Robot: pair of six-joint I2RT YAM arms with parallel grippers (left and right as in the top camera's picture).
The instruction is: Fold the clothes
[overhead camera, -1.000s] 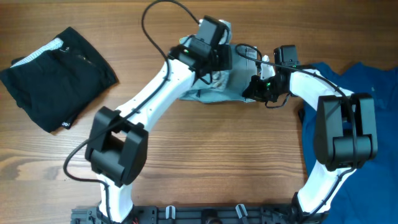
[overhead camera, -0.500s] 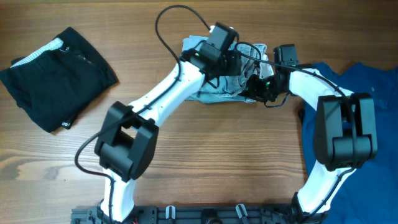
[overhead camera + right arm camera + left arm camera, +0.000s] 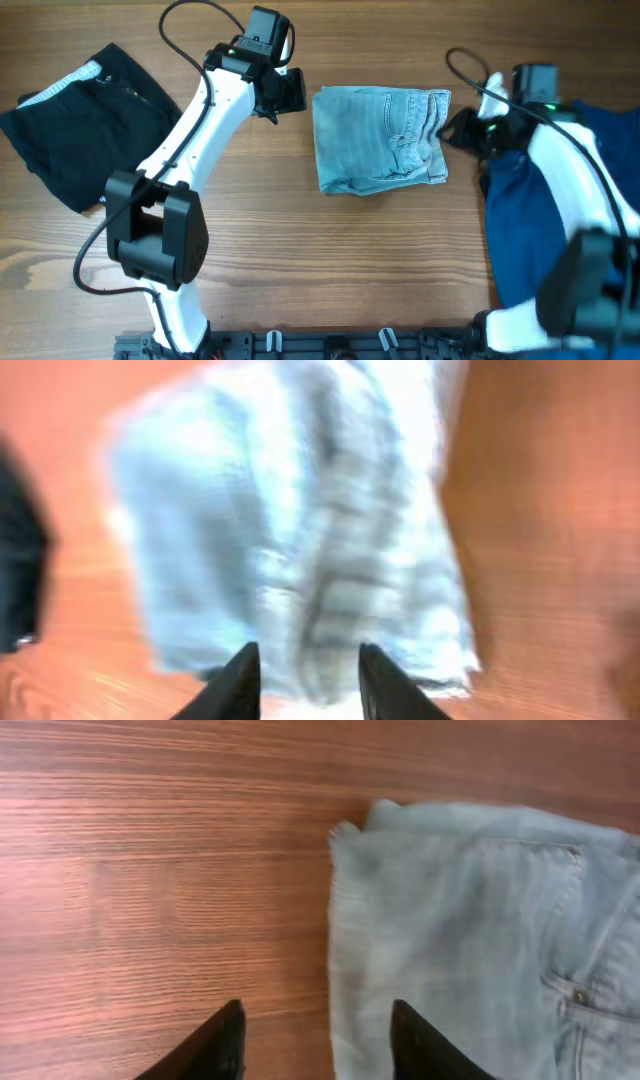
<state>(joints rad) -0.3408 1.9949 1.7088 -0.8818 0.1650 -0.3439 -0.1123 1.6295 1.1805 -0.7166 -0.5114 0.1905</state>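
Observation:
The pale blue denim shorts (image 3: 380,140) lie folded in a flat rectangle at the table's middle, pocket stitching facing up. My left gripper (image 3: 298,91) hovers just off their left edge, open and holding nothing. In the left wrist view the denim (image 3: 480,920) fills the right side, and the left gripper (image 3: 318,1038) straddles its edge above the wood. My right gripper (image 3: 458,128) sits by the shorts' right edge, also open and holding nothing. In the right wrist view the blurred denim (image 3: 300,520) lies beyond the right gripper (image 3: 308,680). A black garment (image 3: 90,120) rests far left and a royal-blue top (image 3: 540,230) far right.
The wooden table (image 3: 330,260) shows bare wood in front of the shorts. The right arm reaches over the royal-blue top. A black cable (image 3: 195,25) loops above the left arm.
Both grippers have let go of the denim and drawn apart, the left arm swinging left and the right arm swinging right. The shorts, bunched under the arms before, now lie flat and folded.

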